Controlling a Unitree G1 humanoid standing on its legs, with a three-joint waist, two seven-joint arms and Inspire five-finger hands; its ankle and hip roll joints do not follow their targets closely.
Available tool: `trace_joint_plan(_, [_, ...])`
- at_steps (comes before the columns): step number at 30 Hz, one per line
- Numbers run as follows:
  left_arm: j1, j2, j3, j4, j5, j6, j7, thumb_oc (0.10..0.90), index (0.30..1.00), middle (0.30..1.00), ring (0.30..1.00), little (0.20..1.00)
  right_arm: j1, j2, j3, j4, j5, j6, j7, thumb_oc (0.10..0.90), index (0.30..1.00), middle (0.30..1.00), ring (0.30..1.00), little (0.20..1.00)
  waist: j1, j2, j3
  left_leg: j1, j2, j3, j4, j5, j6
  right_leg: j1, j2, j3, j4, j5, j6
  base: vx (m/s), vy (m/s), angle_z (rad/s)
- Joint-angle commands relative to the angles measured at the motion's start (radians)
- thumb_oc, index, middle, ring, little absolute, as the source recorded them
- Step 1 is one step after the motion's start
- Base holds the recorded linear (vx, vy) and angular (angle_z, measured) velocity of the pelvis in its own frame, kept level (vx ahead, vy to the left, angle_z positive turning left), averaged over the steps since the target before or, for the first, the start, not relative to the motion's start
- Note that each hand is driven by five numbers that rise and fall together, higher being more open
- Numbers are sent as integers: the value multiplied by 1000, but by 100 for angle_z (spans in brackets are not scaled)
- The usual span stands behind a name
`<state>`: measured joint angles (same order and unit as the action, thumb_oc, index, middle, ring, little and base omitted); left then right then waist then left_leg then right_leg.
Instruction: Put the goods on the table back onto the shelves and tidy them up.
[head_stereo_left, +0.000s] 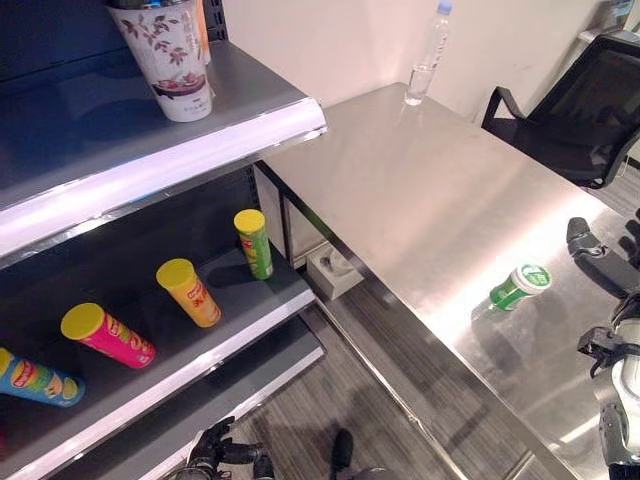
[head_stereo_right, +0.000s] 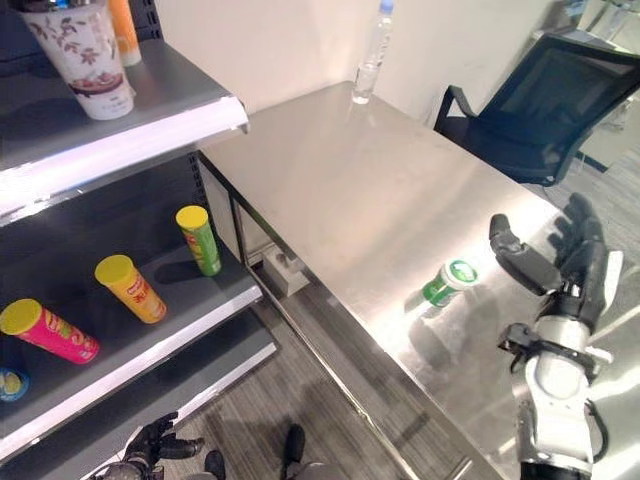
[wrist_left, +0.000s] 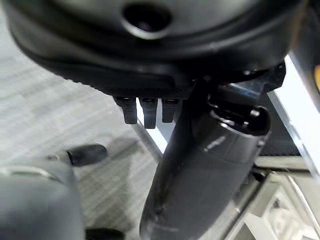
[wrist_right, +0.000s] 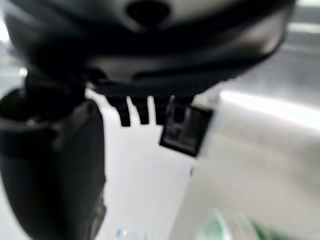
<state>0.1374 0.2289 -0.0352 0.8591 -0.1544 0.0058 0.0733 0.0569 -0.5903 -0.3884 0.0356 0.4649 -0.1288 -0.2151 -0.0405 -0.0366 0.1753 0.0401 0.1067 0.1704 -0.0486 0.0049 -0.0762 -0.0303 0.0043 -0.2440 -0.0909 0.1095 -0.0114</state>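
Dark right hand (head_stereo_right: 560, 268) hangs over the steel table (head_stereo_right: 380, 180), fingers straight and spread, thumb apart, holding nothing. Green can (head_stereo_right: 446, 281) stands upright just beside the hand, on the shelf side of it, white-and-green top facing up, not touching. Left hand (head_stereo_right: 152, 442) is well above the floor, in front of the shelf unit (head_stereo_right: 150, 130), open, holding nothing.

Handling guess: the can is small, rigid and likely light. Smooth round wall on polished steel, so it will probably tip or skid if nudged. Best grip is across the body mid-height, thumb one side, fingers the other, coming in from the side. Avoid pinching the ends.

Further from the can: a clear water bottle (head_stereo_right: 371, 52) stands at the table's far end, near the wall, well apart. Office chair (head_stereo_right: 540, 110) sits beyond the table's far side. On the shelf unit, the lower board holds four tube cans, green (head_stereo_right: 199, 239), orange (head_stereo_right: 131, 287), pink (head_stereo_right: 48, 330), blue (head_stereo_left: 35, 379). Upper board has a floral paper cup (head_stereo_right: 85, 55).
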Motion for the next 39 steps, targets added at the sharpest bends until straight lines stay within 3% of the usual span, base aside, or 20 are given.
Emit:
trace_joint_plan(1, [-36,72,11,12,22,-43,-17,800,900,900,900,900,-59,-71,-66,-40,121,-134,81,800,900,900,900,900,14,-32,-93,8,4,-13,-15,-15,-31,35,-96,65,71,-128,169,65,80,5])
trace_joint_plan(7, [-24,65,23,29,45,-54,-34,800,900,900,900,900,-11,-117,-84,-57,82,-107,138,800,900,900,900,900,11,-24,-97,26,-3,-7,-35,-15,-33,35,-110,79,66,-120,176,30,52,2])
trace_joint_plan(16, [-39,62,14,12,63,-74,-49,800,900,900,900,900,71,-201,-117,-88,0,-74,205,800,900,900,900,900,-17,-31,-102,39,-6,2,-39,-23,-31,31,-122,103,66,-111,186,14,27,-2])
trace_joint_plan(27, [-40,61,15,7,70,-88,-61,800,900,900,900,900,171,-261,-151,-125,25,-45,306,800,900,900,900,900,-41,-34,-102,45,0,18,-39,-27,-35,22,-122,120,55,-99,193,-1,2,-11])
trace_joint_plan(39, [-30,65,21,-2,68,-94,-65,800,900,900,900,900,174,-272,-61,-139,-24,-26,360,800,900,900,900,900,-31,-31,-92,36,5,14,-39,-19,-39,26,-124,108,40,-95,196,0,0,0])
